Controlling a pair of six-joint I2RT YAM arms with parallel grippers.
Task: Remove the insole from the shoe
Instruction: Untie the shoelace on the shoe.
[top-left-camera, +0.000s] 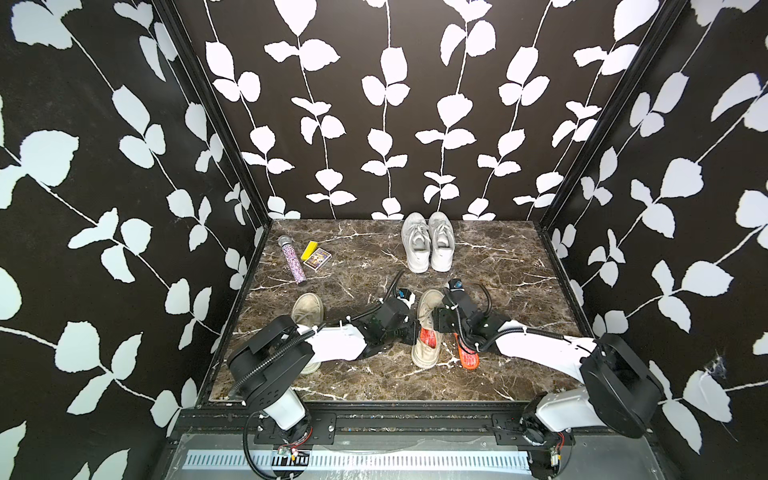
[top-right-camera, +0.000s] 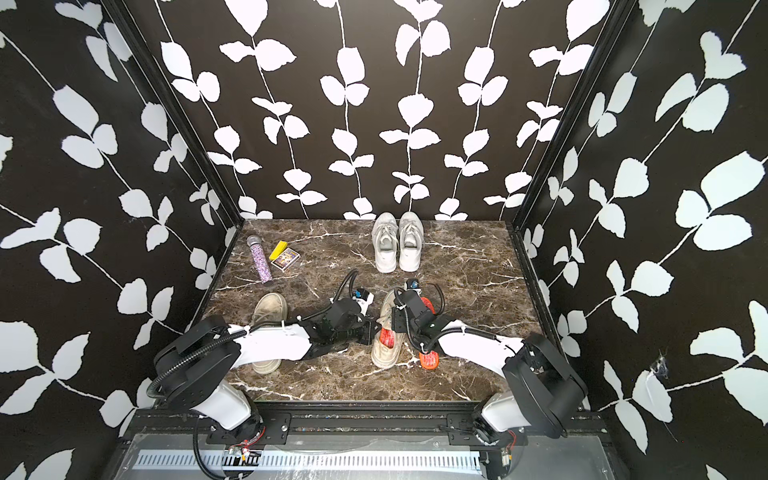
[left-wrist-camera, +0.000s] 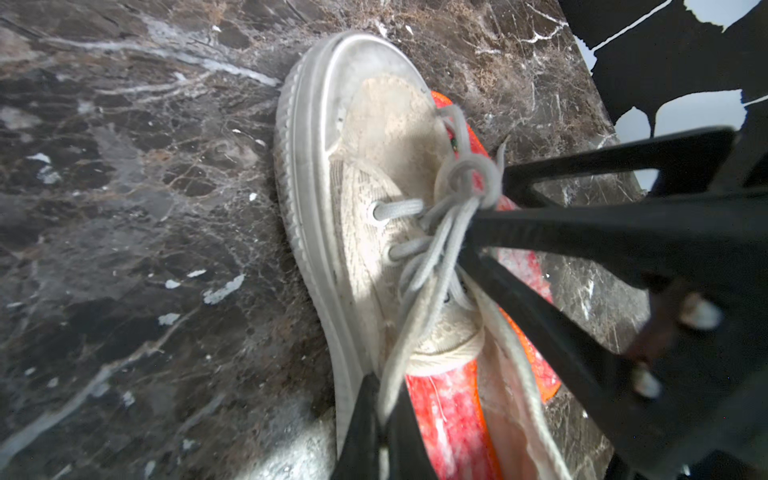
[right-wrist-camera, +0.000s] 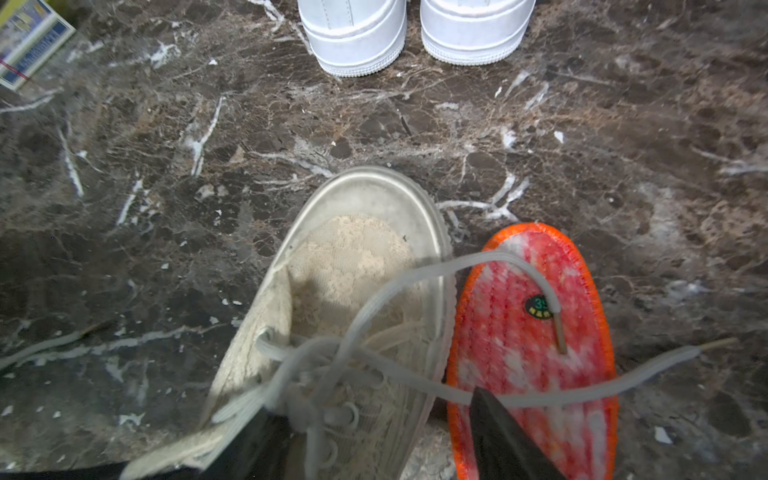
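Well, insole (top-left-camera: 428, 340) lies near-to-far beside shoe (top-left-camera: 430, 302), heel end just near of my right pincer (right-wrist-camera: 372, 401), jaws apart; left pincer (left-wrist-camera: 482, 216) clamps laces (left-wrist-camera: 415, 266).

Round dark label (right-wrist-camera: 539, 306) on orange insole (right-wrist-camera: 528, 365): green "3", rest behind lace (right-wrist-camera: 544, 286).

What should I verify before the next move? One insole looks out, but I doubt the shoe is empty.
1. Loose insole lying on the table beside the shoe: ok.
2. Shoe emptied: not ok, second insole shows inside.
3. Right gripper open: ok.
4. Left gripper shut at the laces, gripping them: ok.
5. Lace end clear of loose insole: not ok, it lies across.
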